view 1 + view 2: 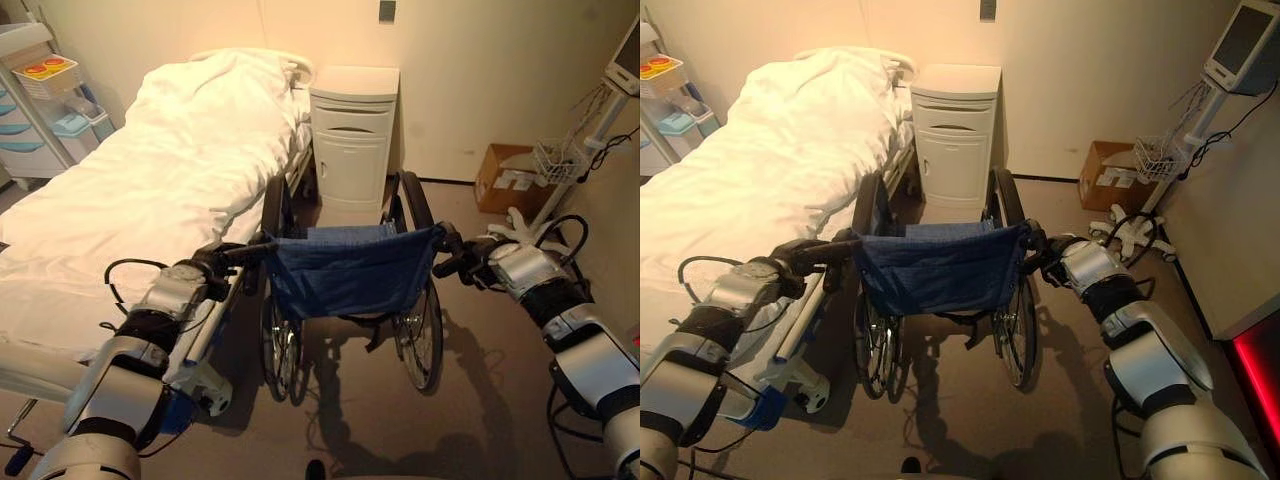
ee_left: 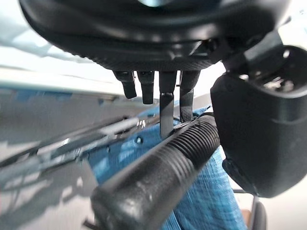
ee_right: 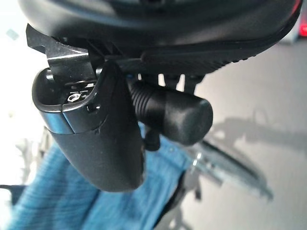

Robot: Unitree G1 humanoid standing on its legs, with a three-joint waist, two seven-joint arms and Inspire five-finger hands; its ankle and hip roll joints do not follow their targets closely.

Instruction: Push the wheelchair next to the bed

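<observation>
The wheelchair (image 1: 345, 270), with a blue cloth back and large spoked wheels, stands with its back to me beside the foot end of the bed (image 1: 150, 180), which has white sheets. My left hand (image 1: 215, 262) is open around the left push handle (image 2: 158, 177), a black ribbed grip that runs between its fingers and thumb (image 2: 254, 134). On the other side, my right hand (image 1: 462, 258) is open around the right push handle (image 3: 175, 112), whose round end sticks out past the thumb (image 3: 96, 139). The chair's left wheel is close to the bed frame.
A white nightstand (image 1: 352, 135) stands against the wall just ahead of the wheelchair. A cardboard box (image 1: 505, 178) and a monitor stand (image 1: 1240, 45) with a wheeled base (image 1: 1130, 225) are at the right. A drawer cart (image 1: 40, 110) is beyond the bed at left.
</observation>
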